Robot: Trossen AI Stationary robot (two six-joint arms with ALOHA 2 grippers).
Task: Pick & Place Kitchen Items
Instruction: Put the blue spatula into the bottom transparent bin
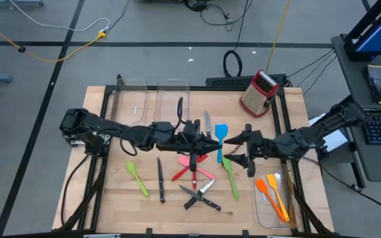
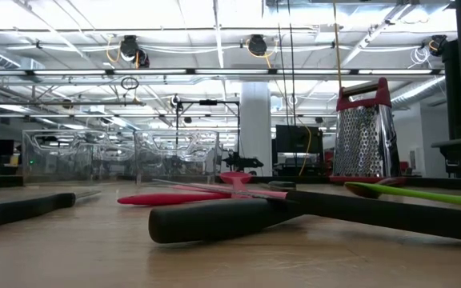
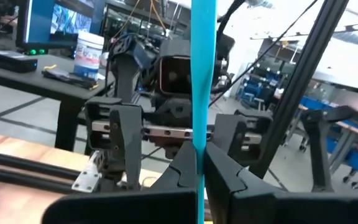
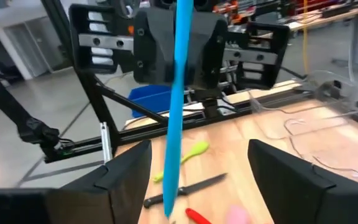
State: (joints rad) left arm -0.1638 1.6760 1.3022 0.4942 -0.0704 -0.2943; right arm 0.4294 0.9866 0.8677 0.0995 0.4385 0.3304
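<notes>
High view: the two arms meet over the middle of the wooden counter (image 1: 111, 198). The left gripper (image 1: 211, 143) has its fingers clamped on the blue spatula (image 1: 221, 139). The right gripper (image 1: 238, 150) sits just right of it, fingers spread apart on either side of the handle without gripping. Below them lie a red spatula (image 1: 184, 173), a pink spatula (image 1: 197, 165), a long green spoon (image 1: 231, 177), a light green spoon (image 1: 137, 177) to the left, and black-handled knives (image 1: 200, 197). Two orange utensils (image 1: 273, 194) lie in a clear bin (image 1: 262, 215) near the right edge; a red box grater (image 1: 259, 92) stands at the far right, with two more clear bins (image 1: 152, 99) at the far side.

Low view: a black knife handle (image 2: 214, 220) lies nearest, the red spatula (image 2: 166, 198) behind it, the grater (image 2: 364, 132) standing on the right.

Left wrist view: the left arm's own fingers (image 3: 222, 174) press together on the blue handle (image 3: 202, 93), which runs upright; the right gripper (image 3: 166, 130) faces it, open.

Right wrist view: the right arm's fingers (image 4: 291, 168) stand wide apart, the blue handle (image 4: 178, 112) between them and untouched; the light green spoon (image 4: 185, 155) and a knife (image 4: 185, 190) lie on the counter beyond.
</notes>
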